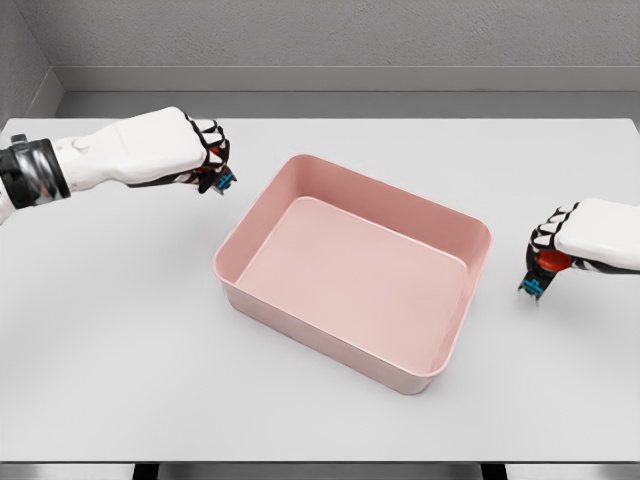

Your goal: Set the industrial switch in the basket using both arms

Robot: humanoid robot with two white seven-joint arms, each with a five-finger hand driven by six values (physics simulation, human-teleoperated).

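Observation:
A pink rectangular basket [388, 187] sits tilted in the middle of the white table [110, 340], and its inside is bare. I see an industrial switch in each hand in the head view. My left hand [214, 168] hovers just beyond the basket's far left corner, with its fingers curled downward and an industrial switch in them. My right hand [543, 268] hangs a little off the basket's right wall, fingers curled under, also holding one. Red and blue parts show under both palms.
The table's front edge runs along the bottom of the view. A grey wall stands behind its far edge. Bare tabletop lies to the left of the basket and in front of it.

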